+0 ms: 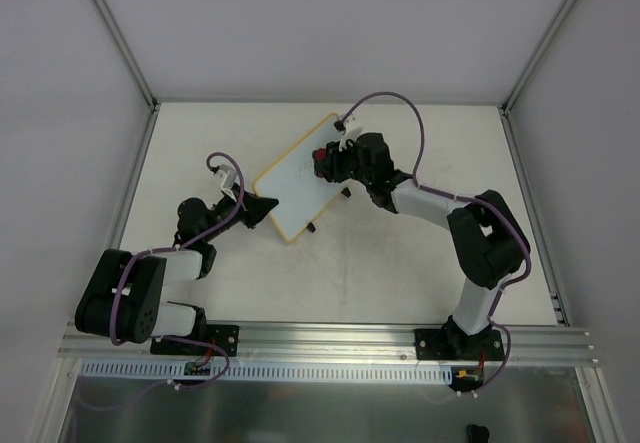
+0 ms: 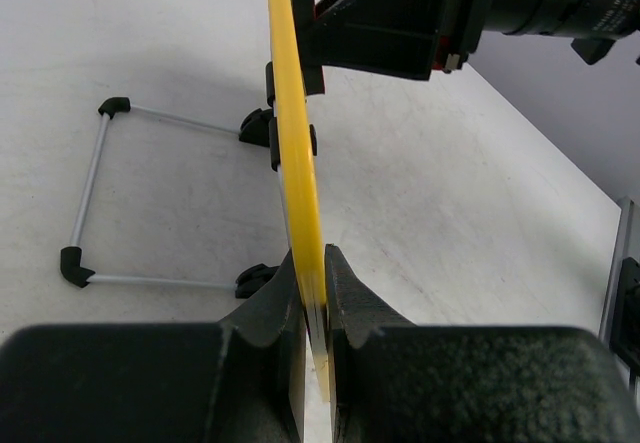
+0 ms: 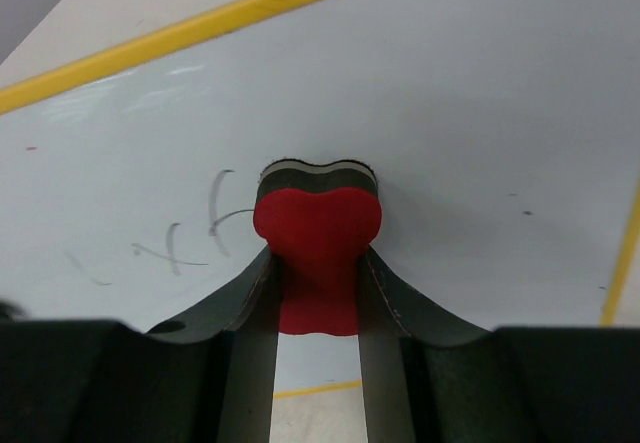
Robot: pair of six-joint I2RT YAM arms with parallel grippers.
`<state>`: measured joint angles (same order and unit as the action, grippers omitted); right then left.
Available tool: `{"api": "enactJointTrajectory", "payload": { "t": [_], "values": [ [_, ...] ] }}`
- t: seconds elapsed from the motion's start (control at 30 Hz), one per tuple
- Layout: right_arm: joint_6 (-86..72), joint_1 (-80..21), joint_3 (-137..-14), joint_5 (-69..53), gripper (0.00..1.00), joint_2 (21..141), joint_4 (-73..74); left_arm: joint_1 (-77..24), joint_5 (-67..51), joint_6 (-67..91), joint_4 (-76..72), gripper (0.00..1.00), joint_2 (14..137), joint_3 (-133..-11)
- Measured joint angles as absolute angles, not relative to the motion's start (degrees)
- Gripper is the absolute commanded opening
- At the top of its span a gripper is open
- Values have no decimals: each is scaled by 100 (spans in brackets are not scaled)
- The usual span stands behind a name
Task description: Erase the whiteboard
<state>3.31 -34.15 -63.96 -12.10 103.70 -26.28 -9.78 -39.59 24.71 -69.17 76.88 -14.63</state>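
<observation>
The left claw (image 2: 315,288) is closed tight on the yellow edge of the whiteboard (image 1: 297,191), which is tilted over the white table (image 1: 400,263). The right claw (image 3: 318,263) is clamped on a red eraser (image 3: 318,218), which is pressed to the board face. Faint marks (image 3: 190,238) lie just left of the eraser. Pale walls (image 1: 300,23) enclose the table.

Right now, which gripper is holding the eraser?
The right gripper: it pinches the red eraser against the whiteboard face. The left gripper only clamps the whiteboard's yellow edge.
</observation>
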Motion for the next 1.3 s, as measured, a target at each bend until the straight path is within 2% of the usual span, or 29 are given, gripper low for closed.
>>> {"api": "enactJointTrajectory", "payload": {
  "t": [0.6, 0.97, 1.3],
  "values": [
    [650, -5113, -6394, -1022, 0, 10099, -2626, -969, -3889, 2464, -6912, 0, 7723, -1466],
    [642, -4886, -6394, -1035, 0, 10099, -2585, -969, -3883, 2467, -6917, 0, 7725, -1466],
    [650, -3793, -6394, -797, 0, 10099, -2467, -974, -3929, 2464, -6936, 0, 7725, -1466]
  ]
}}
